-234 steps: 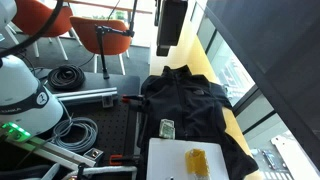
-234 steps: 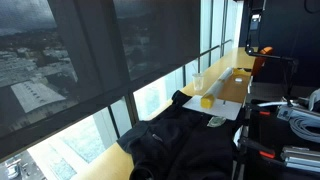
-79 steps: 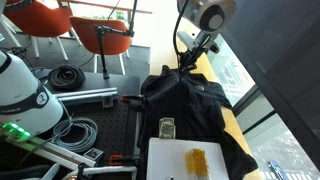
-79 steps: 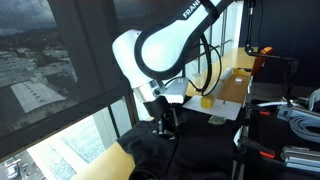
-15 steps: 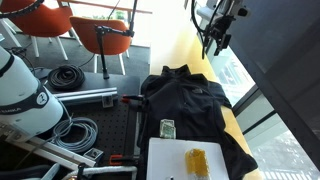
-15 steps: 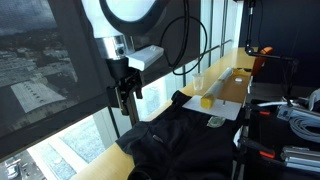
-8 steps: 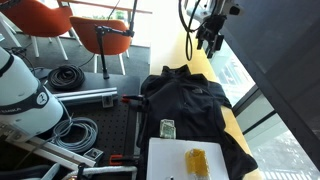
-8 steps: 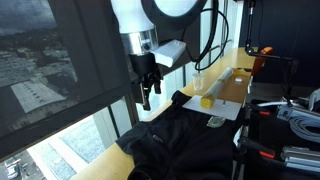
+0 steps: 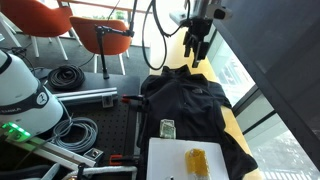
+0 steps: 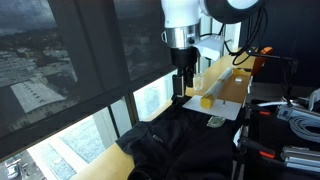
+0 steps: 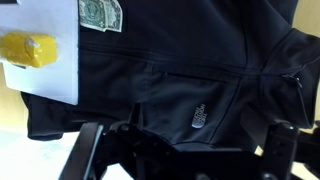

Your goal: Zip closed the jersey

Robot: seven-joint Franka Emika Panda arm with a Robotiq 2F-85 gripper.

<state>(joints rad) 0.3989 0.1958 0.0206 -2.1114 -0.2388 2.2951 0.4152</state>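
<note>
The black jersey (image 9: 190, 105) lies spread on the table, its collar at the far end, and shows in both exterior views (image 10: 172, 145). It fills the wrist view (image 11: 190, 60), where a small grey logo (image 11: 198, 117) shows on the chest. My gripper (image 9: 194, 58) hangs in the air above the collar end, pointing down, apart from the fabric; it also shows in an exterior view (image 10: 180, 92). Its fingers stand wide apart at the bottom of the wrist view (image 11: 185, 155), open and empty. The zipper is closed up to the collar.
A white board (image 9: 180, 165) with a yellow block (image 9: 196, 160) lies at the jersey's near end, a banknote (image 9: 167, 128) beside it. Coiled black cables (image 9: 68, 76), orange chairs (image 9: 45, 20), red clamps (image 9: 130, 98) and a clear cup (image 10: 199, 84) are around. Windows stand close by.
The arm has swung down and towards the window side, so the gripper now hangs over the jersey's collar. The jersey has not moved.
</note>
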